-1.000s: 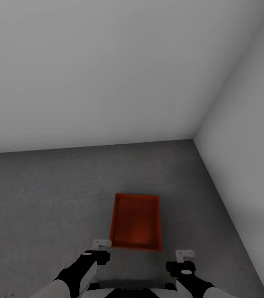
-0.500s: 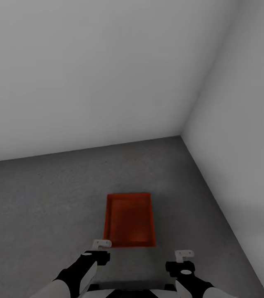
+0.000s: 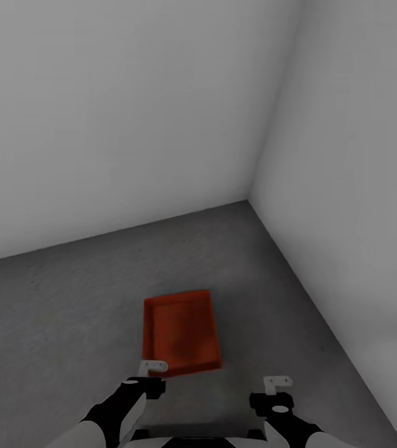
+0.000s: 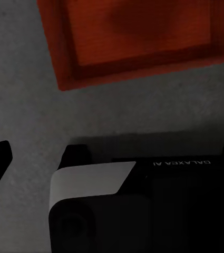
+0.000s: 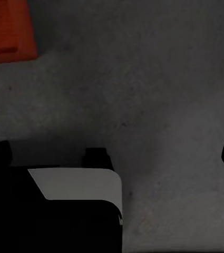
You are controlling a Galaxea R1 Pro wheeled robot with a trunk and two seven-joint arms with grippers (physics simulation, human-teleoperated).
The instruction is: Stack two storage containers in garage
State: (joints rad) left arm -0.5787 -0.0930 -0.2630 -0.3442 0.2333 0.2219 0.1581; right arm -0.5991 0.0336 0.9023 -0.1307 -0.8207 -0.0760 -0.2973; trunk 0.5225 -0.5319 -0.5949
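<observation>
An orange-red storage container (image 3: 180,333) lies open side up on the dark grey garage floor (image 3: 61,298), close to the room's corner and just ahead of my arms. I cannot tell whether a second container is nested inside it. The left wrist view has the container (image 4: 138,37) ahead of my left gripper (image 4: 113,153), and the right wrist view catches one corner of the container (image 5: 6,26). My left gripper (image 3: 152,368) and right gripper (image 3: 278,382) hover low, on my side of the bin. Both are open and hold nothing.
Two plain white-grey walls meet in a corner (image 3: 248,199) beyond the bin; the right wall (image 3: 360,218) runs close along my right side. Bare floor stretches to the left. My own dark base (image 4: 143,200) shows below the wrists.
The whole picture has swung: the corner and the bin now sit further left and the bin looks skewed, so the camera turned. Arms and grippers hold the same pose.
</observation>
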